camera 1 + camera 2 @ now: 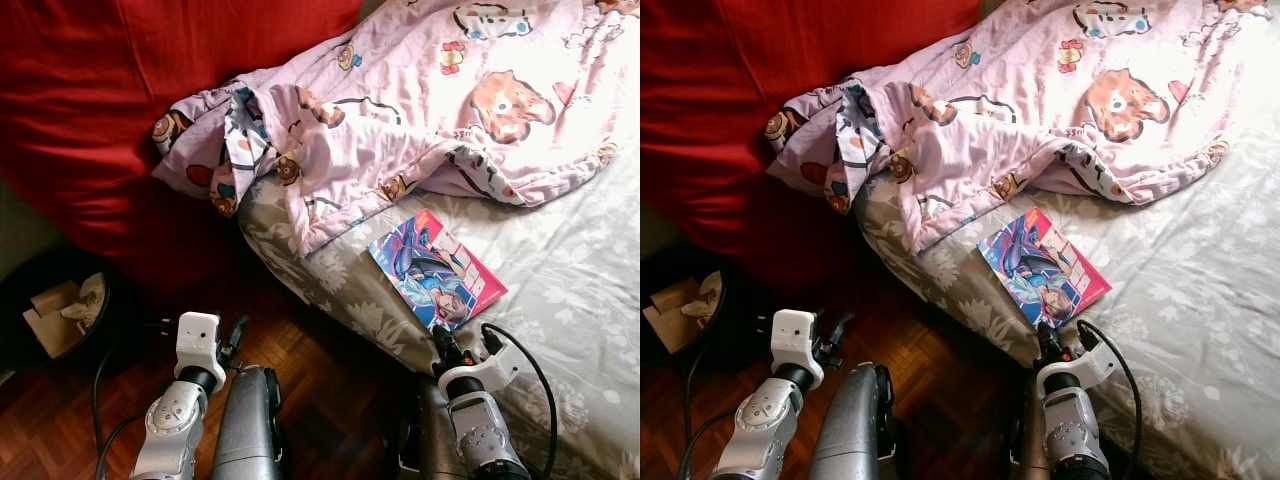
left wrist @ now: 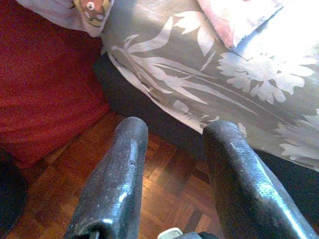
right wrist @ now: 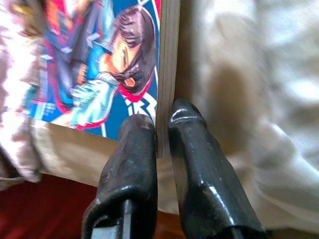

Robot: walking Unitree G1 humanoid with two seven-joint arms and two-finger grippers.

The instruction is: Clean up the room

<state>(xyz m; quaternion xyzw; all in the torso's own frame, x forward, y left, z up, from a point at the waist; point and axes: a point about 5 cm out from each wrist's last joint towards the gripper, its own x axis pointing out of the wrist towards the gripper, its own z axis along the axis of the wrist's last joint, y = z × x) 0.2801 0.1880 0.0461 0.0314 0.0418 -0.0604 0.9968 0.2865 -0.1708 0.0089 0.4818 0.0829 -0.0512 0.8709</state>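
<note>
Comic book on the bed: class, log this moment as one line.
right hand: shut on comic book corner | book: flat on bed | left hand: open, idle above floor

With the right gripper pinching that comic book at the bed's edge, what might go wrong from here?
1. The right gripper is shut on only a corner of the comic book; when lifted it may sag, bend or slip out.
2. The book lies near the bed edge, so a slip could drop it onto the parquet floor.
3. The pink quilt lies close beside the book; a sweep that way might snag it.
</note>
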